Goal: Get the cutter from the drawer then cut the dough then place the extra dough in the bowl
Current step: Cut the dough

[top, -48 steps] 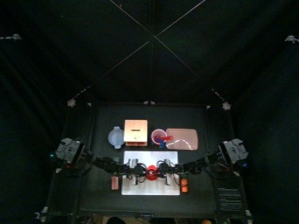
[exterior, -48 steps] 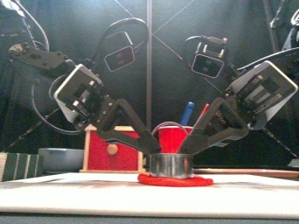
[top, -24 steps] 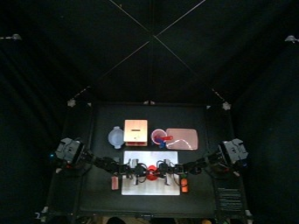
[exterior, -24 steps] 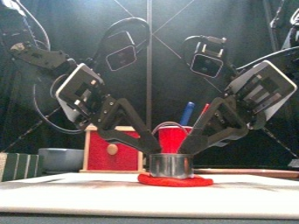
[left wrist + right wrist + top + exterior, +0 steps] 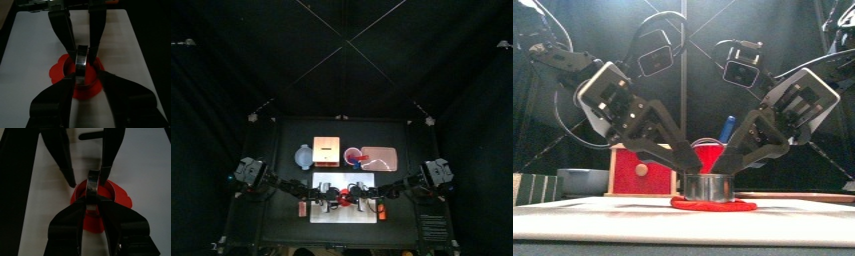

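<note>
The white cutting board (image 5: 593,212) lies nearest, at the front part of the desk (image 5: 285,232). On the middle of the board lies the flat red dough (image 5: 743,207). The round metal cutter (image 5: 708,187) stands upright on the dough, and the red shows around its foot on both sides.

Both arms come down to the cutter at a slant. The left gripper (image 5: 679,172) meets it on its left side, and the right gripper (image 5: 738,170) meets it on its right side. In each wrist view the own jaws stand narrow and are closed on the cutter, with its metal wall between them.

Behind the board, a red cup (image 5: 710,152) stands in the middle, and a blue toy knife (image 5: 728,128) rises from it. Left of the cup is the pale wooden box (image 5: 640,172) with its red drawer front. Further left is the blue-grey bowl (image 5: 580,180). Right of the cup, the pink tray (image 5: 389,160) lies flat on the desk.
</note>
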Available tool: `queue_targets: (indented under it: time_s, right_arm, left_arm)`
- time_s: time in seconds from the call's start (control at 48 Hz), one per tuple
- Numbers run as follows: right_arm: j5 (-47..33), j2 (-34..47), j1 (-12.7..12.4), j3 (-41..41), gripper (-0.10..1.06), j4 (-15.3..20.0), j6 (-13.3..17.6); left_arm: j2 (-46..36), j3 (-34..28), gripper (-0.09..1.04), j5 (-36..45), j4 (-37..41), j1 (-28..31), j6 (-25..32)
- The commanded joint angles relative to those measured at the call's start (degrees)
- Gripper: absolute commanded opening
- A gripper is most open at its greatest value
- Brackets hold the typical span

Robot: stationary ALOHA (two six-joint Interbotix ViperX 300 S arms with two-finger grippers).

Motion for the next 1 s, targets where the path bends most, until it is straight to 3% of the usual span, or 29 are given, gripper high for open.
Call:
queue_targets:
  time_s: [0.021, 0.625, 0.854, 1.0]
  right_arm:
    - [0.9, -2.5, 0.1, -0.1, 0.68, -0.9, -0.1]
    - [3.3, -6.2, -0.1, -2.2, 0.78, -3.3, -0.1]
    - [5.6, -6.3, -2.6, -3.6, 0.78, -4.7, 0.4]
    - [13.2, -6.6, -4.4, -6.6, 0.77, -4.1, 1.0]
  left_arm:
    - [-1.3, 0.4, 0.84, -0.7, 0.2, 0.2, -0.2]
    - [-6.9, 1.1, 0.85, -6.2, 1.4, 1.8, -0.2]
    - [-8.9, 3.6, 0.83, -6.5, 1.5, 1.8, -0.1]
    - [-9.1, 5.3, 0.82, -7.6, 1.4, 1.8, -0.2]
